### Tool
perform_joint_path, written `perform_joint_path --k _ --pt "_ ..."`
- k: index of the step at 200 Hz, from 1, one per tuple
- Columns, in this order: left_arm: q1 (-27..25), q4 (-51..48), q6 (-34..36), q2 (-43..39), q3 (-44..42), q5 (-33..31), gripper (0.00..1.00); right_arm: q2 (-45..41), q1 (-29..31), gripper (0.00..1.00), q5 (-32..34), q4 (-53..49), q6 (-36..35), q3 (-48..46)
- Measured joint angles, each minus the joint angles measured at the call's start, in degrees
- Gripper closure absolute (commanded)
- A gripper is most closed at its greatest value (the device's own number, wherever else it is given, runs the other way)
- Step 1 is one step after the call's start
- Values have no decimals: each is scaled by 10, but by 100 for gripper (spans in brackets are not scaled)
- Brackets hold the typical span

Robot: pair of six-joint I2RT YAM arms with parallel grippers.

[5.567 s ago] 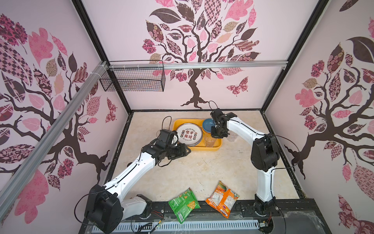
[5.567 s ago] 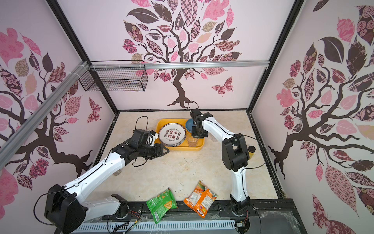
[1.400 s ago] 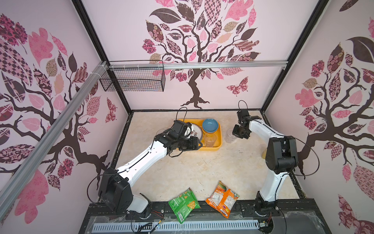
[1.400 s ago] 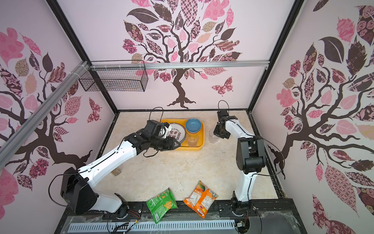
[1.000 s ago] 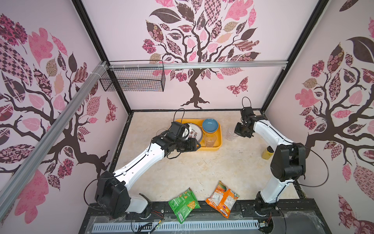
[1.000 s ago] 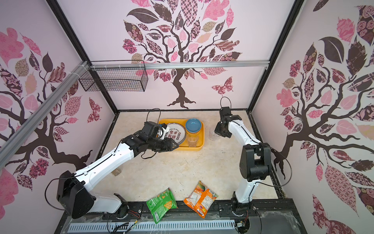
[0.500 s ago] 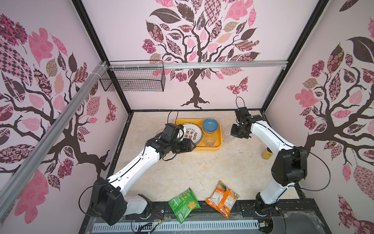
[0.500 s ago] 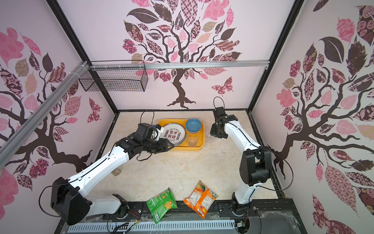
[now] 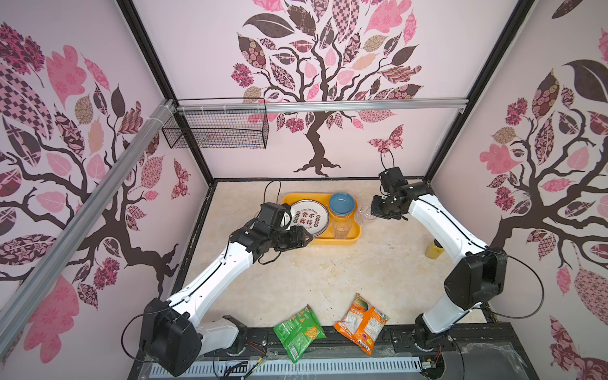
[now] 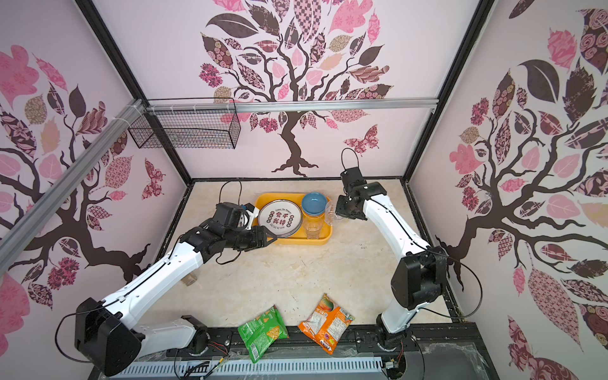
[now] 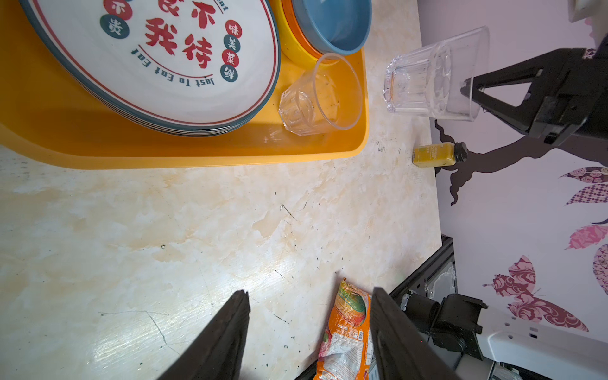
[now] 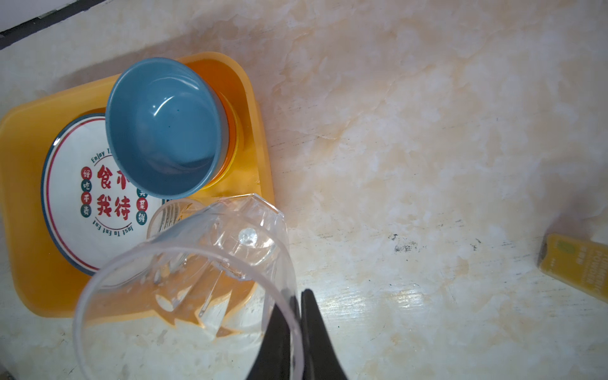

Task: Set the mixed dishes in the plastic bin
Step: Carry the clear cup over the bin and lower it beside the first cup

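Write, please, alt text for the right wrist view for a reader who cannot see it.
The right gripper pinches the rim of a clear cup, holding it tilted beside a yellow bin. The bin holds a printed plate, a blue bowl and a second cup; a yellow bottle sits farther off on the table.

Robot lab test booth: tree-wallpaper panels (image 9: 316, 65), black frame posts (image 9: 144, 49), aluminium rail (image 9: 329, 105), marble-look tabletop (image 9: 329, 273)

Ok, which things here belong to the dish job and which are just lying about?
Job: plastic bin, plates, blue bowl, cup in bin, held cup.
Lying about: green snack bag, orange snack bag, yellow bottle, wire basket.
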Motion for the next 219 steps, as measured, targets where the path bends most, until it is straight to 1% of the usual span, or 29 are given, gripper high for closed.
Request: perform_joint_path --k 59,115,219 --pt "3 -1 -6 -12 -5 0 39 8 39 100 -4 -10 -2 48" --pt "6 -2 -7 -21 -12 -2 39 46 69 100 -6 -15 -2 75" --pt "8 -2 -7 -21 -19 -5 39 99 80 100 -7 -21 -13 83"
